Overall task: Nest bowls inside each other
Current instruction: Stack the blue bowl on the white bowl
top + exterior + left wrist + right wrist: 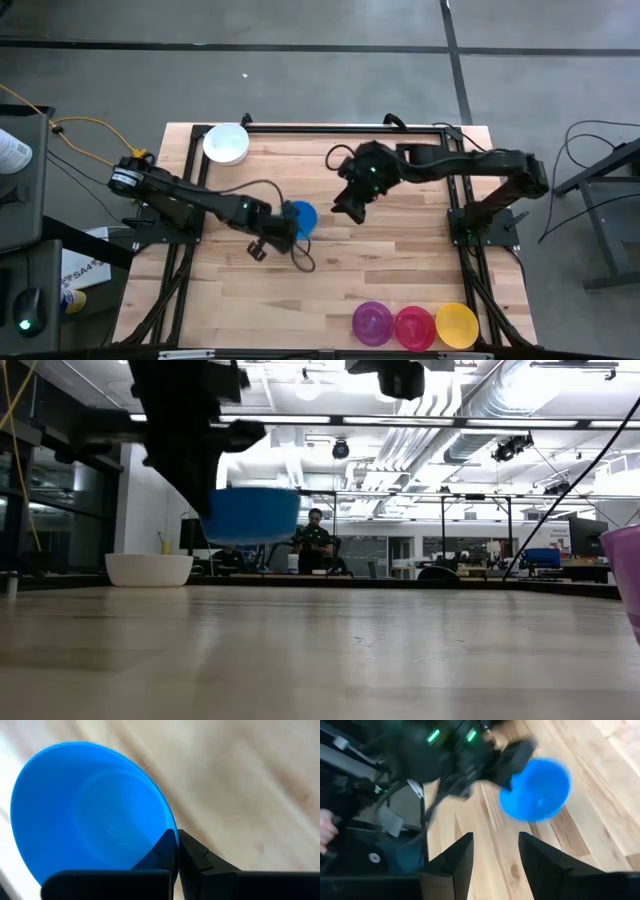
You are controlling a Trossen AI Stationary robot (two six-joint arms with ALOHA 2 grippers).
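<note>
While the blue bowl (303, 217) is pinched by its rim in the left gripper (285, 228), it is carried clear of the table (400, 270) — in the low view the blue bowl (251, 514) is seen hanging in the air, upright, with open space between its base and the wood. In the left wrist view the two fingers (172, 855) are seen pressed together on the rim of the blue bowl (90, 812), one inside and one outside, with only the bowl's wall between them.

The right gripper (352, 203) is held above the table just beside the blue bowl, on the side towards the right arm, and nothing is touched by it. In the right wrist view its fingers (455, 862) are partly open with bare wood between them, and the blue bowl (536, 790) is seen beyond them at the end of the left arm.

The white bowl (226, 142) is set at the far left corner of the table, well apart from both grippers; in the low view the white bowl (149, 569) is seen resting upright on the wood. Along the near edge, towards the right, three bowls are lined up side by side, touching or nearly so — the purple bowl (372, 323), the red bowl (415, 326) and the yellow bowl (457, 324). None is nested in another. Only an edge of the purple bowl (628, 575) is caught in the low view.
</note>
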